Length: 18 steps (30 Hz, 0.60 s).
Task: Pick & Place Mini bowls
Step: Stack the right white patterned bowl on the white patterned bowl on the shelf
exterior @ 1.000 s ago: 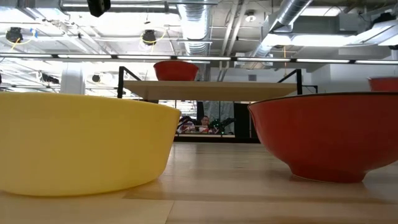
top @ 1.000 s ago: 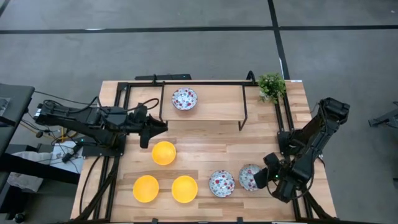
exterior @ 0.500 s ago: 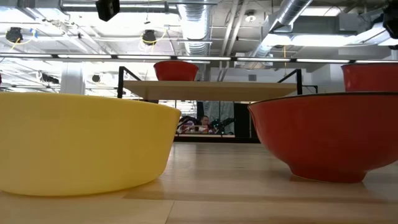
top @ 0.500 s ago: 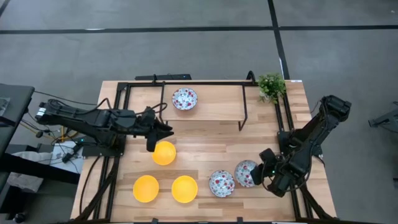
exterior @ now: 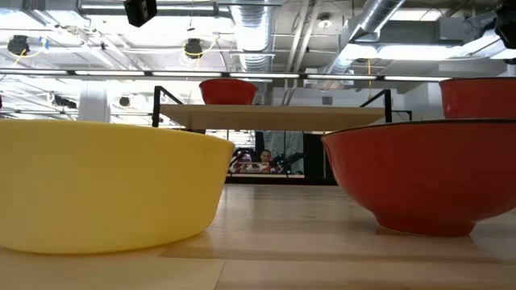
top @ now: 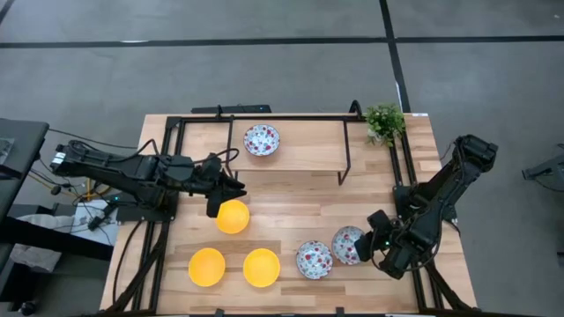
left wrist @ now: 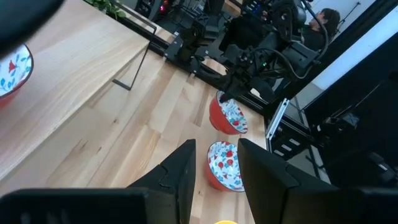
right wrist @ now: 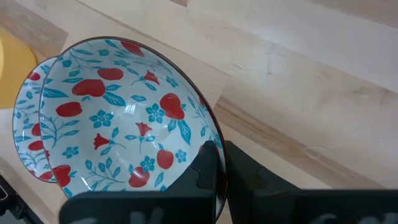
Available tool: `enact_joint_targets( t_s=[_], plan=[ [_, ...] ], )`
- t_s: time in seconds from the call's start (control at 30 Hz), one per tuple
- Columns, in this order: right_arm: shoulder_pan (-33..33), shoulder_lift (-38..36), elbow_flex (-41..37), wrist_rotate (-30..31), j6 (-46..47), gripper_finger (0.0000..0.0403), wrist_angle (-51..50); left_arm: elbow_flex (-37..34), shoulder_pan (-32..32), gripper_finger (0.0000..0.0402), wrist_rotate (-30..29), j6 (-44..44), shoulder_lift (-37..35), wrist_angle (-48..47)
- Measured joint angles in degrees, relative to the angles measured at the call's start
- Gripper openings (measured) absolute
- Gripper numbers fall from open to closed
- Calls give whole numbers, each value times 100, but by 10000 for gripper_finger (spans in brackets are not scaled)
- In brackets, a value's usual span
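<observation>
Left hand (top: 214,204) hangs with fingers parted; right hand (right wrist: 219,163) is clamped, its arm folded low.

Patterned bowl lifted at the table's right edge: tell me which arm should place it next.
Right. The right gripper is already shut on the patterned bowl's rim, holding it tilted. The left gripper is across the table, over a yellow bowl.

The wooden table (top: 291,198) stands on a grey floor (top: 264,70) crossed by dark lines. A raised wooden shelf (top: 304,145) on a black frame runs along its far edge. Overhead, silver ducts (exterior: 379,24), pipes and strip lights (exterior: 242,75) fill an open white ceiling. A person (left wrist: 323,22) sits among dark equipment beyond the table.
</observation>
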Motion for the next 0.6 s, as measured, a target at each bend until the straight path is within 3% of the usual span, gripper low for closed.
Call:
enact_joint_targets(
  t_s=[0.33, 0.6],
  plan=[
    [-1, 0, 2, 16, -41, 0, 136, 0, -40, 118, 2, -221, 1, 5],
    [-424, 2, 79, 300, -794, 0, 120, -4, -168, 118, 17, -412, 206, 572]
  ],
)
